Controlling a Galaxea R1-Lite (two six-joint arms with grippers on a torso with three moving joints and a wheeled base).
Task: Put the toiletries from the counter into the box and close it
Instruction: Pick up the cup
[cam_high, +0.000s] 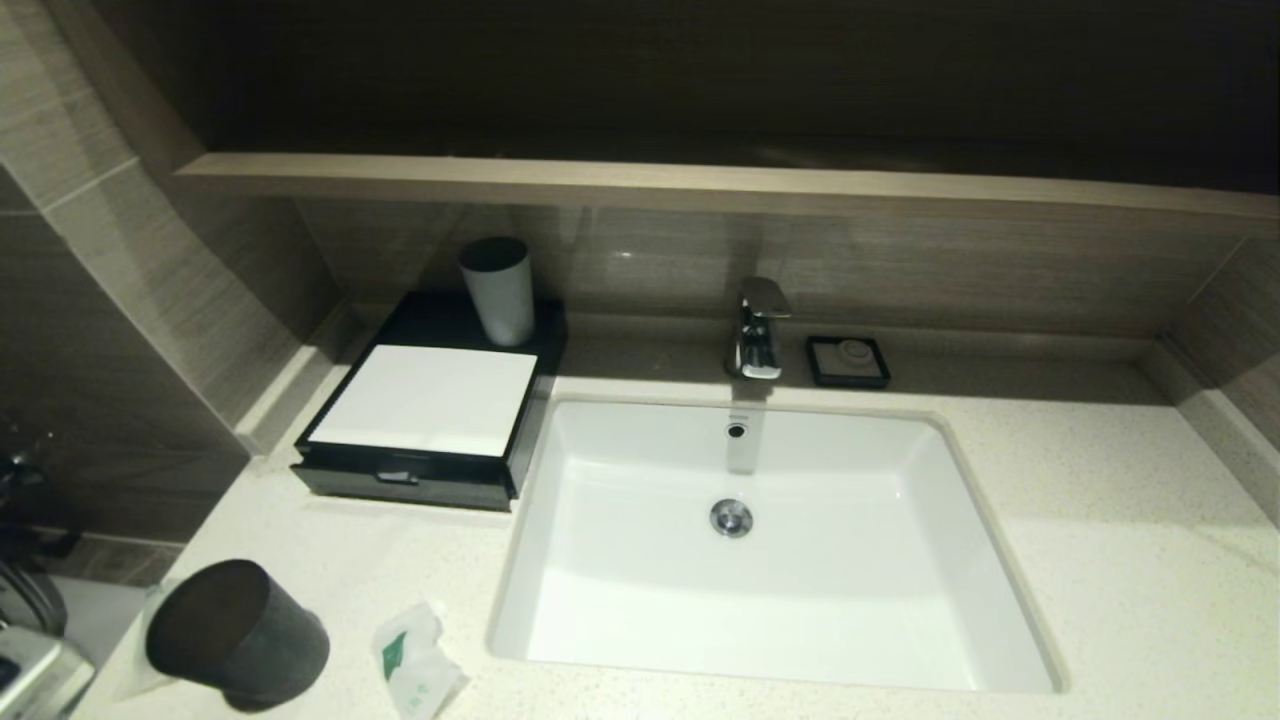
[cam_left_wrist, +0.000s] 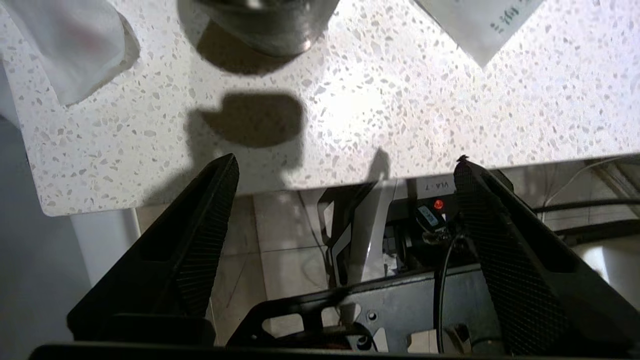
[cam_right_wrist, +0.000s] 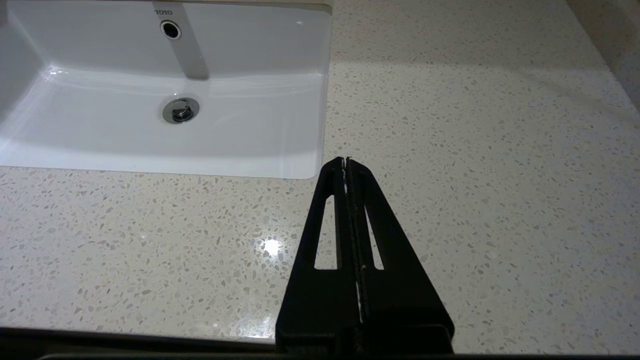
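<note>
We look down on an off-white speckled stone counter (cam_high: 1100, 520) with a white rectangular sink basin (cam_high: 760, 540) set into it. A chrome tap (cam_high: 757, 328) stands behind the basin, and a small black square soap dish (cam_high: 848, 361) sits just to its right. At the back left, a low black rectangular box (cam_high: 425, 410) with a flat white top panel has its shallow front drawer pushed nearly in; a white cup (cam_high: 497, 290) stands upright on its rear edge. Near the front left corner a dark grey cup (cam_high: 238, 634) stands upright, and just beside it rests a crinkly translucent plastic sachet with a green label (cam_high: 417, 662). Another pale sachet (cam_high: 150, 640) peeks out behind the dark cup.
</note>
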